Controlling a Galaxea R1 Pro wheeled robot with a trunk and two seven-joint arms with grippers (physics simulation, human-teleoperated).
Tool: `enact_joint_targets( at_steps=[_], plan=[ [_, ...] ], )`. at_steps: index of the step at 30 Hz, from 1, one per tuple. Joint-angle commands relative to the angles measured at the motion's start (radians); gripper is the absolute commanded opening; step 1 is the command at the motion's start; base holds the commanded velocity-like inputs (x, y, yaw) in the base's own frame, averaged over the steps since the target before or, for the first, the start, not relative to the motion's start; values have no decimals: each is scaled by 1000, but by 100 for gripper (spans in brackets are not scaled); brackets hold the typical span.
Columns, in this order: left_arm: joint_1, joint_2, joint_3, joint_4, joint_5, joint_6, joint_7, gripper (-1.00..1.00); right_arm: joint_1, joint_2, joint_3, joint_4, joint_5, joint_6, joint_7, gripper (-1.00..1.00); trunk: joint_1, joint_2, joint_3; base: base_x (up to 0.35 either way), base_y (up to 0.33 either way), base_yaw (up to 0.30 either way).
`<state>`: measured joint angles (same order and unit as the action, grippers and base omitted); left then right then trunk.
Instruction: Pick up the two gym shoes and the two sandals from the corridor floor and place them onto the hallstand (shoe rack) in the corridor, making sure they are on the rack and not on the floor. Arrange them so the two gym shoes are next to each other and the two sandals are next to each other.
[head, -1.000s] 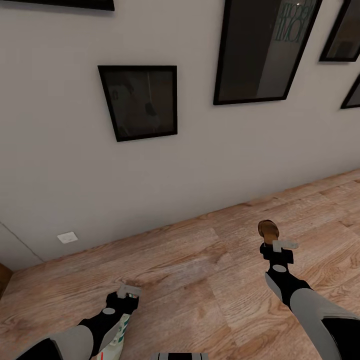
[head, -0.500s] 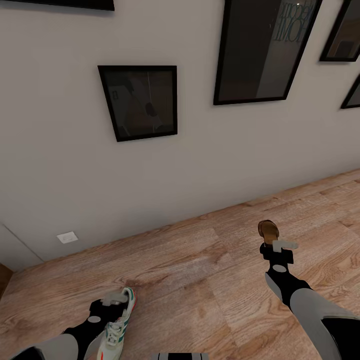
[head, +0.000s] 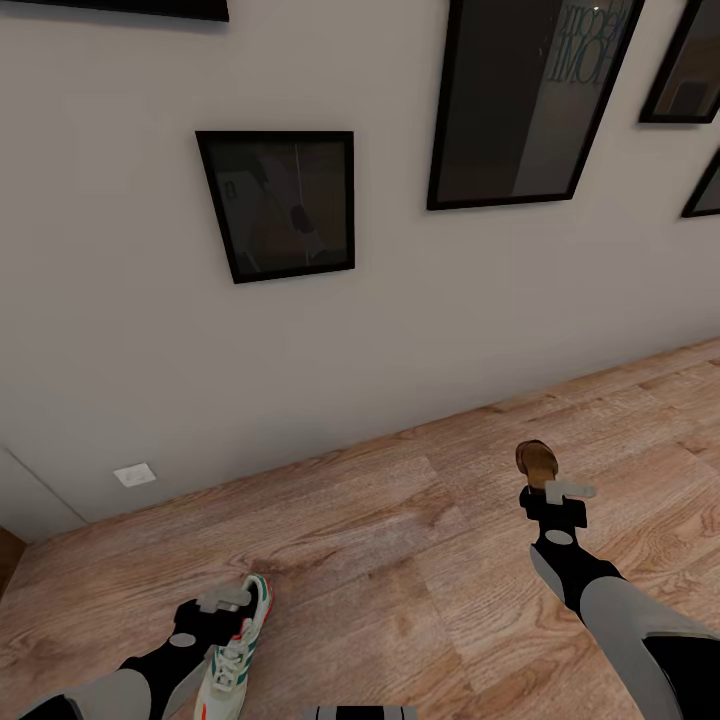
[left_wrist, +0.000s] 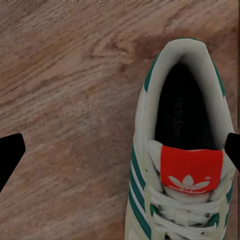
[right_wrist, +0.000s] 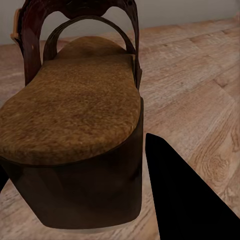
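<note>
While both arms reach low over the floor (head: 400, 530): the scene reads as below.
Left arm: stretched forward and down at the lower left of the head view, wrist bent so the claw points at the planks.
Left claw (head: 222, 607): spread wide, holding nothing; in the left wrist view its two dark fingertips (left_wrist: 10, 155) sit far apart, one over bare wood, the other at the sneaker's far side.
Sneaker (left_wrist: 182, 150): on the floor directly under the left claw, heel opening and red tongue tag facing the camera; in the head view it lies just beside and beneath the claw (head: 238, 650).
Right arm: extended forward at the right, forearm sloping down to the floor.
Right claw (head: 560, 495): closed on the sandal, one dark finger (right_wrist: 185, 195) against the heel's side.
Sandal (right_wrist: 75, 120): straight ahead of the right claw, heel end in its hold, toe pointing away toward the wall (head: 400, 300).
Change since half a second ago: left arm has slid slightly back and lower; right arm and sandal unchanged.
</note>
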<state>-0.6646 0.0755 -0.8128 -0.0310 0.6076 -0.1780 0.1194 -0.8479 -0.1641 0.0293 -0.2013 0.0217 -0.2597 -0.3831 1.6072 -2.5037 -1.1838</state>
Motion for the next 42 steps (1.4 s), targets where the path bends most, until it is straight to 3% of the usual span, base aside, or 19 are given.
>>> enact_joint_targets(
  at_steps=[1,13,32,36,42],
  plan=[
    [0,0,0,0,0,-2,-6,100,0,0,0,0,-2,-1,1,-100,0,0,0,0,0,0],
    [0,-20,2,-1,4,-8,-135,100,0,12,1,-1,-2,-2,1,-100,0,0,0,0,0,0],
    [-1,-30,13,-1,9,-8,-156,100,0,29,1,-1,-2,-3,1,-100,0,0,0,0,0,0],
    [0,-30,23,-1,45,-8,-156,100,0,29,1,0,-2,-2,1,-100,0,0,0,0,0,0],
    [0,-29,30,-2,157,-8,-157,100,0,29,1,0,-2,-2,1,-100,0,0,0,0,0,0]
  ],
)
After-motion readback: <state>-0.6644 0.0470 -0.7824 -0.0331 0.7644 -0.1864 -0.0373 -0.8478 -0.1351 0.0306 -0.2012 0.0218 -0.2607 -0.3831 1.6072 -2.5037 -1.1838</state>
